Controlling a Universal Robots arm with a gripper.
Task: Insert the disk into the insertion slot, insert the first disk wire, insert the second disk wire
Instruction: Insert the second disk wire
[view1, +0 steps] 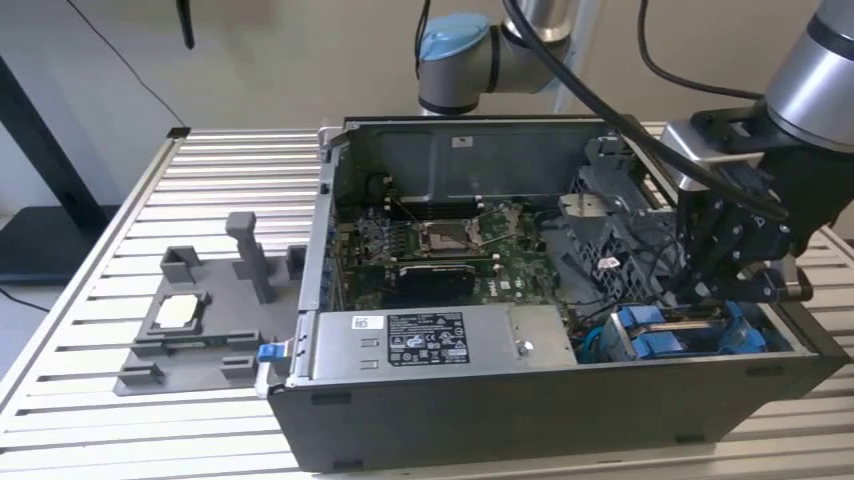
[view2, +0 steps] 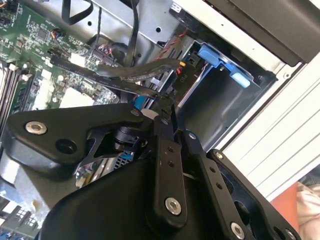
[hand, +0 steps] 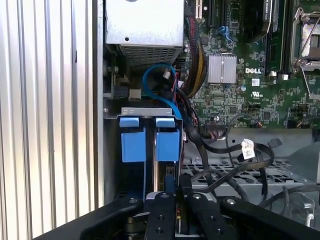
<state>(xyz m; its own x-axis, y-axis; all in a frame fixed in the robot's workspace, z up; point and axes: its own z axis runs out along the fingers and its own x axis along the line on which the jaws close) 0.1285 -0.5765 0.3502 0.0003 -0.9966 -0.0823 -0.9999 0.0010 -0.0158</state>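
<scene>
Hand: the black metal robot hand (view1: 727, 290) hangs low inside the open computer case, at the corner on the exterior view's right. Its long black fingers (view2: 167, 150) point down at the drive bay.
Hand state: the two finger bars (hand: 162, 210) sit close side by side in both wrist views, with a thin dark piece and a bit of blue between their tips. I cannot tell if they are squeezing anything.
Disk: the flat drive in its bright blue plastic carrier (hand: 150, 142) sits down in the bay, right under the hand. Two blue blocks side by side show in the first wrist view.
Slot: the narrow grey metal drive bay with blue rails (view1: 674, 335) is in the front corner of the case, just beside the silver power box.
Wires: a thin blue wire (hand: 157, 82) loops above the bay. Black flat wires (hand: 235, 150) lie across the grey metal plate near the hand.
Case: the big dark grey computer case (view1: 534, 410) lies open on its side on the surface.
Green board: the green circuit board (view1: 454, 245) fills the middle of the case, with a square silver socket (view1: 441, 235) on it.
Power box: the silver metal box with a black and white label (view1: 427, 340) sits along the front wall.
Surface: the pale ribbed metal surface (view1: 200, 180) holds the case.
Grey holder: a flat grey plastic tray with small posts (view1: 187, 330) lies on the surface, well apart from the hand.
</scene>
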